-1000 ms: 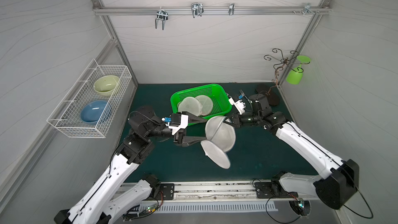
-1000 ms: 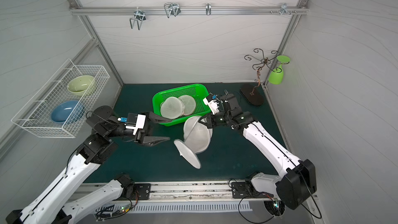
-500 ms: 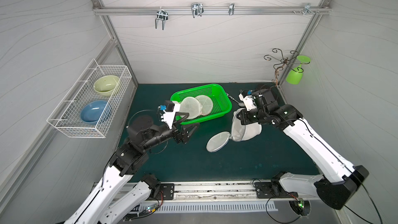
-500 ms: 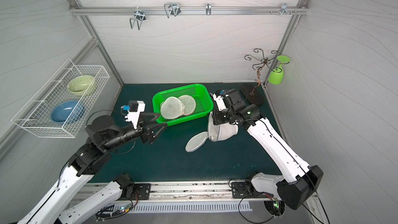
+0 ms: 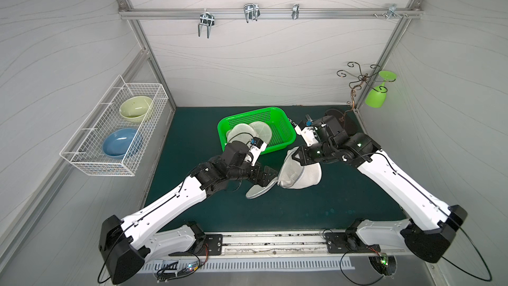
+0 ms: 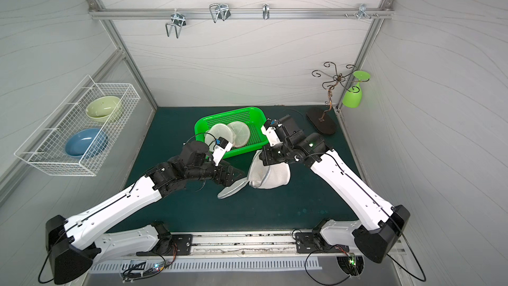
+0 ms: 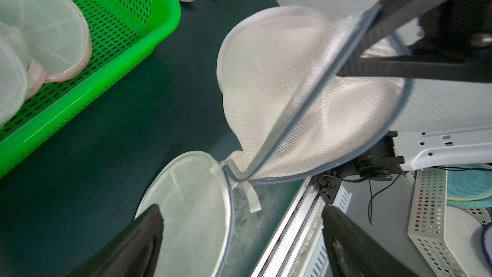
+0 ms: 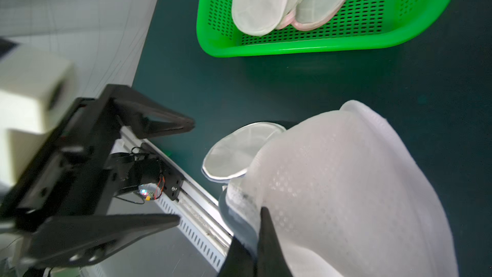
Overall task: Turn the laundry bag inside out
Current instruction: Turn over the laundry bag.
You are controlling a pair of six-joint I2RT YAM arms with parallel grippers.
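A: What has changed over the last second?

B: A second ago the left end effector [image 5: 270, 175] was up against the laundry bag [image 5: 301, 174] with its jaws already spread wide. Half a second ago it had drawn back toward the left edge of the tabletop [image 5: 192, 138]. Now it is in close again, jaws spread wide and gripping nothing. In the left wrist view the bag's round flap [image 5: 257, 191] shows between its fingers [image 7: 138, 235], unpinched.

A: And the other arm?

B: The right end effector [image 5: 299, 158] has stayed shut on the bag's rim throughout. The flap now sits slightly nearer the front edge than half a second ago.

A: Any writing?

B: Only dark marks on the left wrist's white camera block [image 6: 222, 147], too small to read.

A: How does the bag look?

B: It is white mesh, puffed into a dome, edged with a bluish-grey band. It hangs over the middle of the tabletop, just in front of the green basket [image 5: 248, 116]. The flat flap hangs from its lower edge, with seams like spokes and a short white ribbon tab. I cannot tell whether the flap touches the tabletop. Other mesh bags [image 5: 248, 133] lie in the basket
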